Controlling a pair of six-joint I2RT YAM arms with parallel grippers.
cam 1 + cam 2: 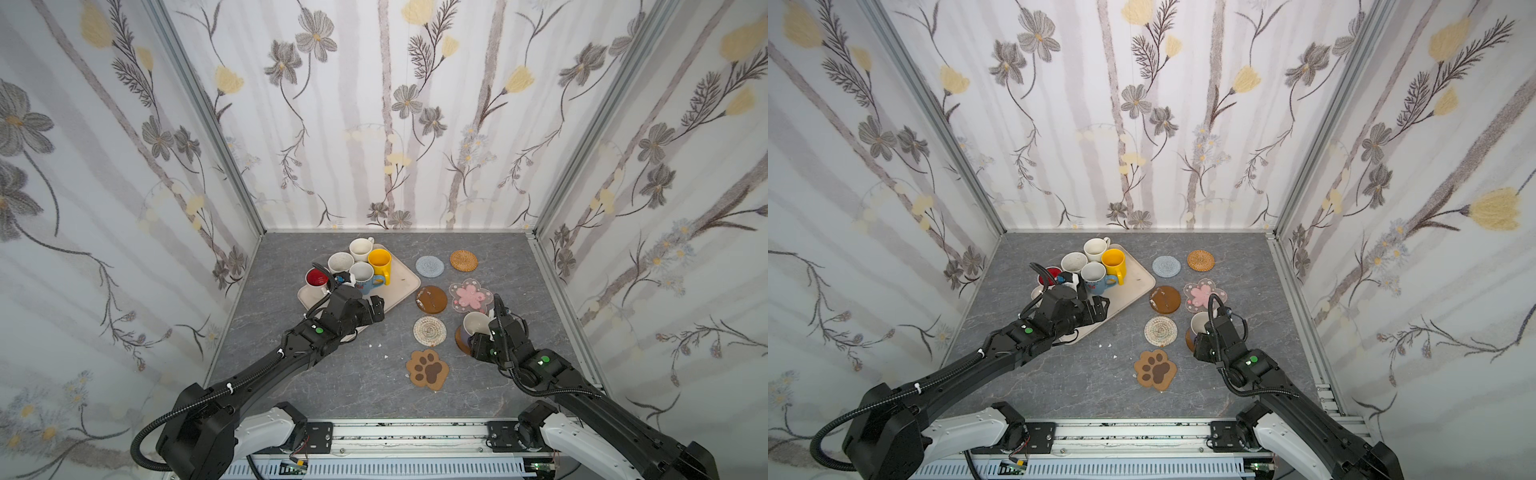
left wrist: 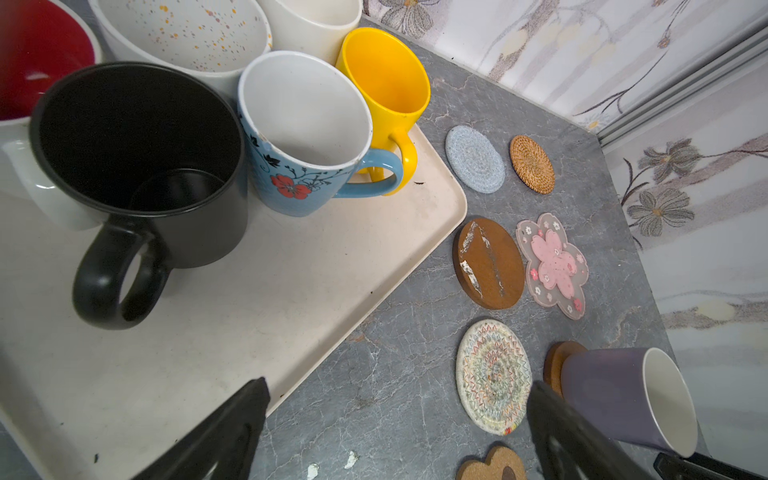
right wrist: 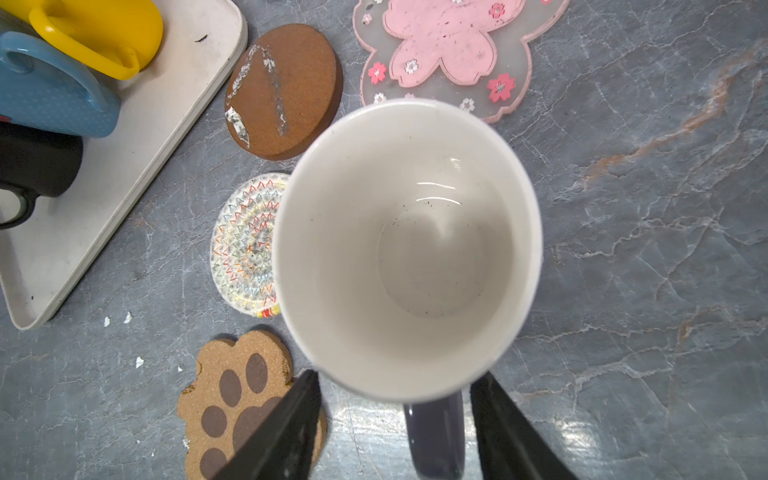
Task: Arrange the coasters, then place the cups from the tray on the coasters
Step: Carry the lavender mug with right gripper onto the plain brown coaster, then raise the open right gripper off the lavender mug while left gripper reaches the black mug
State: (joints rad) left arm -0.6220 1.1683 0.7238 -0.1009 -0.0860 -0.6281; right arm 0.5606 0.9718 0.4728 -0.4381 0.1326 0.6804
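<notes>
Lavender mug stands on 1 amber-brown coaster, on the table right of the tray. The right hand is parted, 1 finger on each side of the handle, gripping nothing.

6 mugs crowd the tray: black, light blue, yellow, red-lined, speckled white, cream.

6 coasters lie bare: pale blue, rattan, amber disc, pink flower, spiral, paw print.

The left hand gapes wide over the tray's edge, empty.
</notes>
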